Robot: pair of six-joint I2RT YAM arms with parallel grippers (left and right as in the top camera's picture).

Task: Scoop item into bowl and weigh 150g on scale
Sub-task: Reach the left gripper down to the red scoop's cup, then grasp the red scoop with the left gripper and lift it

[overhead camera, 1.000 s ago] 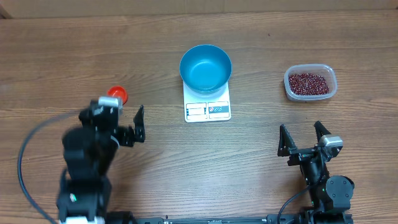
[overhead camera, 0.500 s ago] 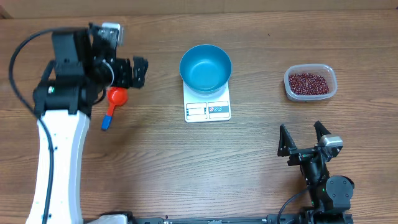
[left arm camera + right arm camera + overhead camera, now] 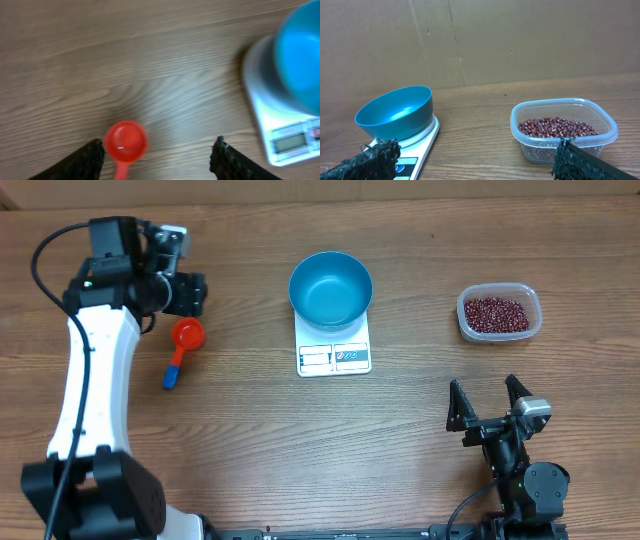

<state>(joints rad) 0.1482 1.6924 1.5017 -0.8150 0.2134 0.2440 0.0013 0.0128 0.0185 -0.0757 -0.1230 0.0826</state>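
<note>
Red scoop [image 3: 125, 141] is lying beneath my left gripper [image 3: 157, 150], jaws apart and empty; I am judging it best to centre over its handle [image 3: 174, 368] before closing.

A red measuring scoop [image 3: 186, 335] with a blue handle end is seen lying flat on the wooden bench [image 3: 250, 450]. Its round cup is found just under the left gripper [image 3: 158, 141], off-centre between the fingers and untouched by them. The handle is pointed back, away from that gripper. A clear rectangular plastic container [image 3: 499, 313] is set on the bench ahead of the right gripper [image 3: 482, 382], well apart from it. A brown cardboard wall [image 3: 520, 40] is seen beyond the bench's far edge.
</note>
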